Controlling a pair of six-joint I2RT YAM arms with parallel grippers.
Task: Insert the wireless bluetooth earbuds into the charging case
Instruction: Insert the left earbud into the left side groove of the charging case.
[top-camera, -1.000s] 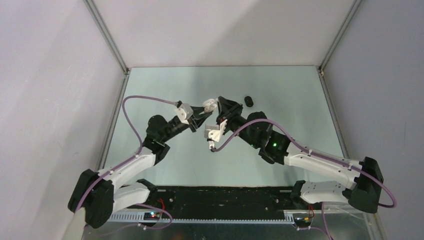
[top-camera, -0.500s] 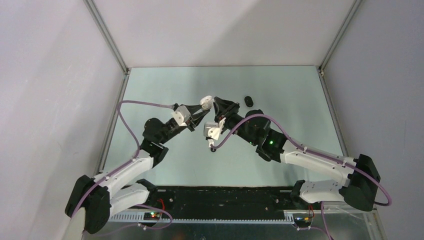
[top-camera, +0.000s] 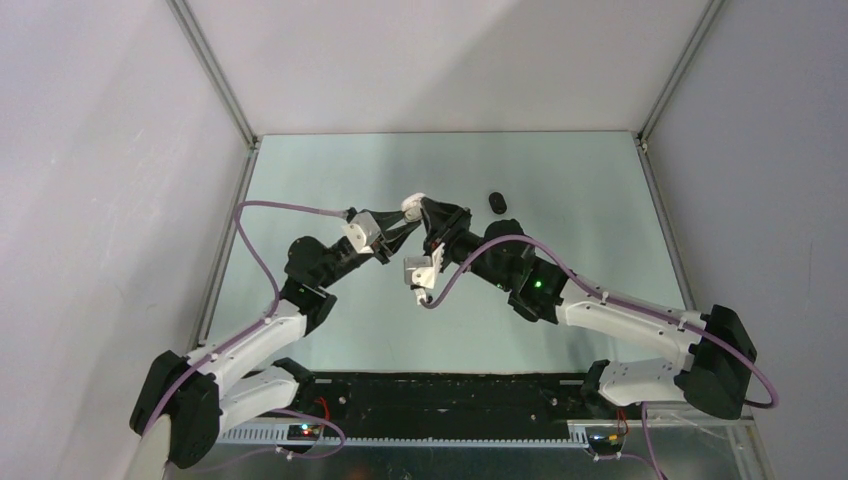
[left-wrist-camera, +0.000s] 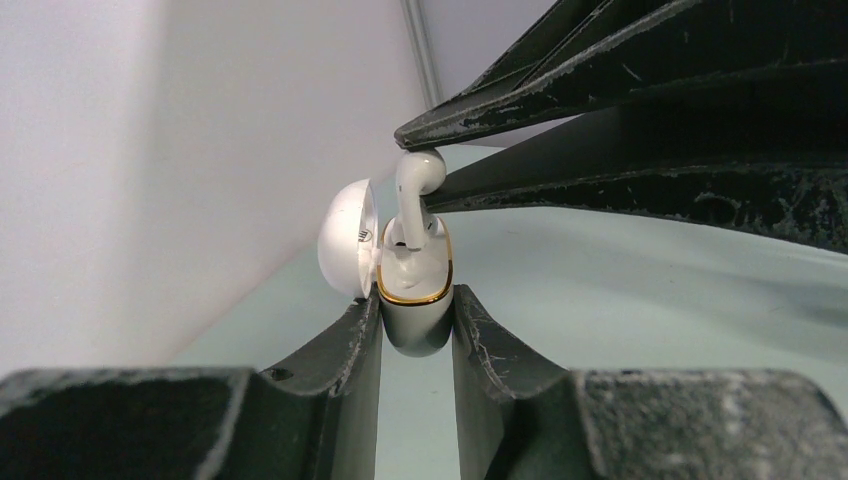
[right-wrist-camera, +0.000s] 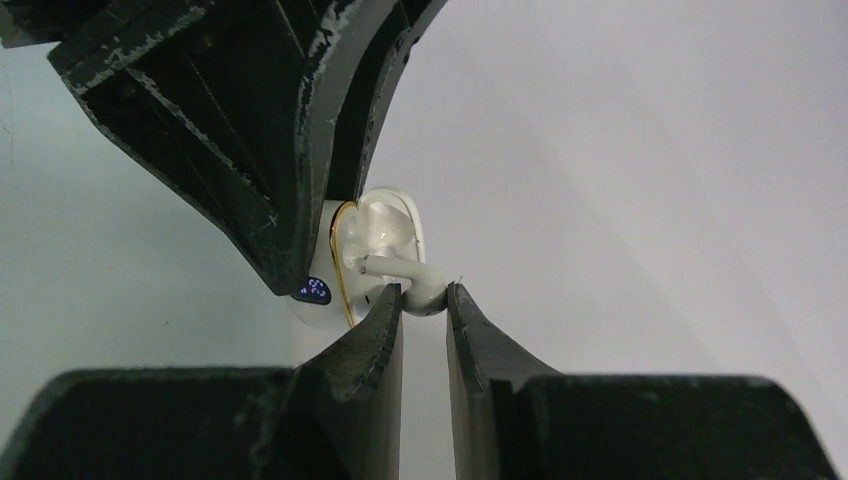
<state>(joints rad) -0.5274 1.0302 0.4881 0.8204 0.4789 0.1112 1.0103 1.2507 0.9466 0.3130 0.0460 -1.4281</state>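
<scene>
My left gripper (left-wrist-camera: 416, 318) is shut on the white charging case (left-wrist-camera: 413, 285), which has a gold rim and its lid open to the left. My right gripper (right-wrist-camera: 424, 297) is shut on a white earbud (right-wrist-camera: 420, 288) and holds its stem in the case's opening. The earbud also shows in the left wrist view (left-wrist-camera: 413, 190), between the right fingers and standing in the case. In the top view both grippers meet above the table's middle, at the case (top-camera: 412, 203). The other earbuds are out of view.
A small black pebble-shaped case (top-camera: 497, 203) lies on the green table (top-camera: 600, 210) to the right of the grippers. White walls stand round the table on three sides.
Both arms moved slightly left and back. The right gripper closed in on the case and now holds the earbud at its opening.
</scene>
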